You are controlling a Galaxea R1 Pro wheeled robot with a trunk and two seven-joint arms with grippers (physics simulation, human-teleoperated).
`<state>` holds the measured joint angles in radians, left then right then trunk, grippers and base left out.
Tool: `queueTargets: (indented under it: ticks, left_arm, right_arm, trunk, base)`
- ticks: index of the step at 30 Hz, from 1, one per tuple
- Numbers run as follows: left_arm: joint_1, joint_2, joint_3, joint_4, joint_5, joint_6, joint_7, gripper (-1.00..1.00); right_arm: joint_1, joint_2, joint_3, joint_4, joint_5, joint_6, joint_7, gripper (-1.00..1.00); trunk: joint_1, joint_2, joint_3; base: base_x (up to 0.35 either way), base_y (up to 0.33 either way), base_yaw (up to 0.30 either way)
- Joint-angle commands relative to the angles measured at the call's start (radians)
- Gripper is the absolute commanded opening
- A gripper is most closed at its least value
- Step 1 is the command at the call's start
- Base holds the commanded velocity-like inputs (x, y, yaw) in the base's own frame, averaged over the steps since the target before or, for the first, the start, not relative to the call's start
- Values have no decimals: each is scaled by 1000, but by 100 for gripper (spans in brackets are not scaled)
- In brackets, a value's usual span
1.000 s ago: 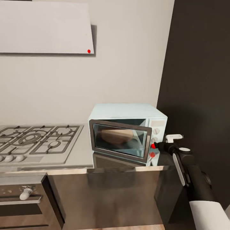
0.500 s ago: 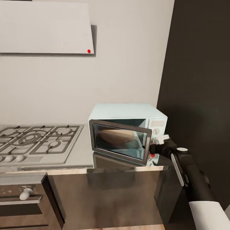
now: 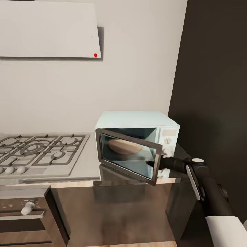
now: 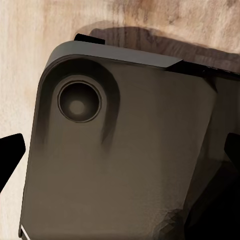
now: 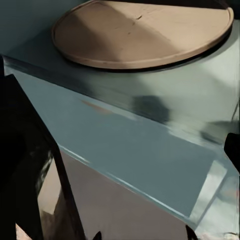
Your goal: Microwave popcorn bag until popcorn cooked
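Pale-blue microwave (image 3: 137,137): stands on the bench (image 3: 113,192) beside the dark tall cabinet (image 3: 216,85); its dark glass door (image 3: 128,156) hangs partly open, swung out toward the robot.
Right end effector (image 3: 151,163): reaches behind the door's free edge, at the mouth of the cavity; its dark tip shows through the door glass, but I cannot tell whether it is open or closed.
Right wrist view: a round tan turntable (image 5: 142,32) lies inside the cavity, with the pale-blue sill (image 5: 135,135) below it; from the head, the plate is seen through the glass.
Left wrist view: a dark rounded housing (image 4: 120,155) with a round recess, over light wood flooring (image 4: 30,50); dark finger edges at either side, state cannot be told.
Head view, elsewhere: gas hob (image 3: 37,151) left of the microwave, white hood (image 3: 48,29) above it.
Popcorn bag: cannot be made out.
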<state>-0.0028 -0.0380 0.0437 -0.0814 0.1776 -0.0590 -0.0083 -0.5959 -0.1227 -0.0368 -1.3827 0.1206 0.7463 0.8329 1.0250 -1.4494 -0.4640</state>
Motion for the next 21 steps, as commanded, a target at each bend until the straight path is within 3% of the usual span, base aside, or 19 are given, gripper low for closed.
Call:
queueTargets:
  ticks: [1,9,21]
  left_arm:
    - [0,0,4,0,5,-2,-1,100]
    - [0,-2,4,0,6,-2,-1,100]
    - [0,-2,5,0,6,-2,-1,100]
  right_arm:
    - [-1,-4,-1,-1,10,2,13,100]
    - [-1,-11,-2,1,10,4,15,100]
    - [-1,-11,-2,2,10,2,11,100]
  trunk:
    - [0,-1,-1]
    - [0,-1,-1]
    - [0,-1,-1]
  base:
    - [0,0,0]
    - [-28,16,0]
    - [-174,229,0]
